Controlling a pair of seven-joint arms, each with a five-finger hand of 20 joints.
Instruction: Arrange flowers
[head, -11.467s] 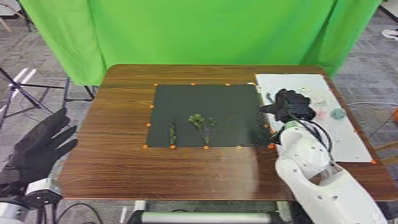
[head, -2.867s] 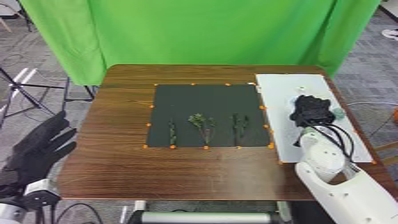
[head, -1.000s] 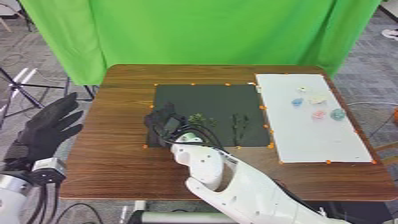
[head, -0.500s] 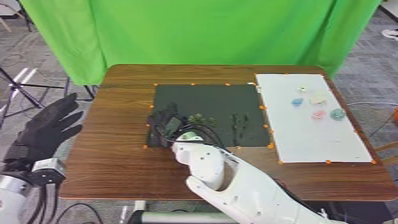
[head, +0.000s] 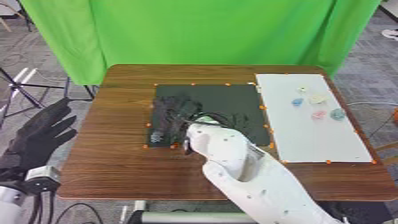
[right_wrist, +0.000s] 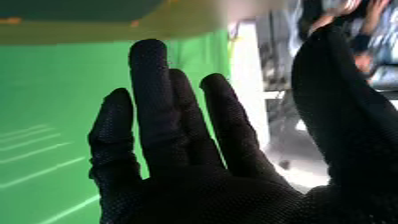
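Zero things held, right hand (right_wrist: 209, 197) open, fingers straight. Sweep too low and it'd drag the stems (head: 243, 121) crooked imo.

From where I stand the light is bright and even, with a soft sheen on the brown wooden bench (head: 102, 165). The right wrist view shows pale streaks across the green cloth backdrop (head: 222, 35) and white glare behind the dark, black-gloved right hand (head: 178, 109).

Room left, right arm (head: 233, 160) over mat (head: 226, 96)
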